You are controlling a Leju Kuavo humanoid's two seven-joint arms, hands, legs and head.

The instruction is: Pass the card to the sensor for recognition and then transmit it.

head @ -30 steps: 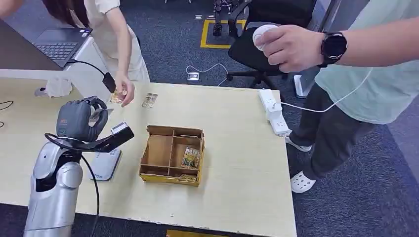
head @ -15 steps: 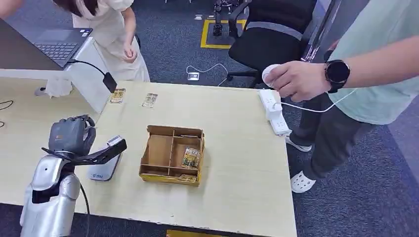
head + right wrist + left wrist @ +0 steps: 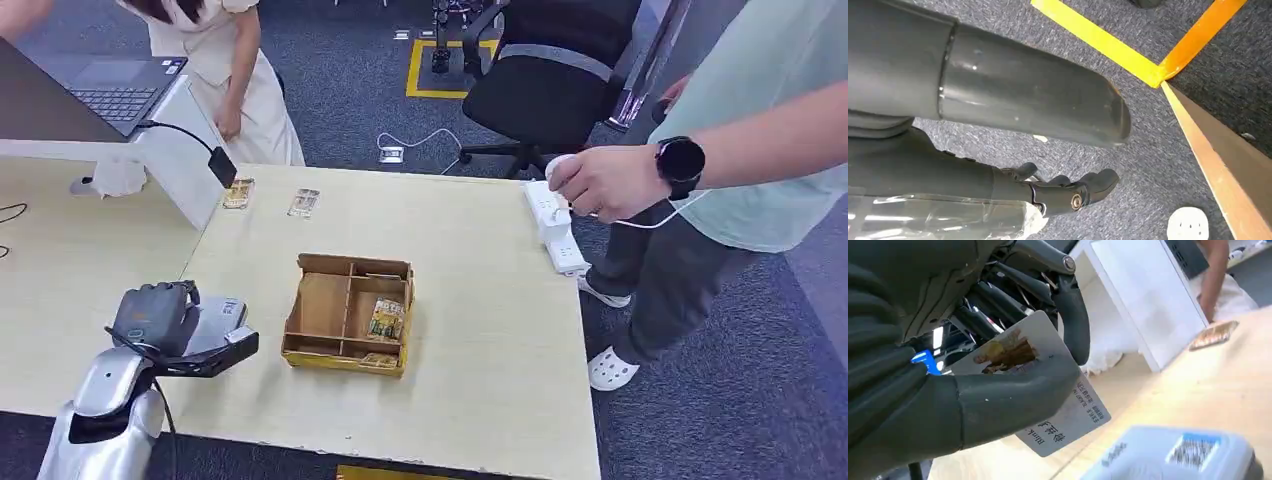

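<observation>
White card (image 3: pixel 1058 405) is sitting pinched in the left hand (image 3: pixel 152 318), thumb and fingers (image 3: pixel 1075 315) clamping it, hovering just above the sensor (image 3: pixel 1173 455) on the bench (image 3: pixel 480 300). Recognition seems underway; transmitting remains.

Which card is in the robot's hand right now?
The white card pinched in the left hand above the sensor, unlike the two cards lying at the table's far edge.

Compartmented cardboard tray (image 3: pixel 300 350) mid-table — white power strip (image 3: pixel 556 238) at far edge.
</observation>
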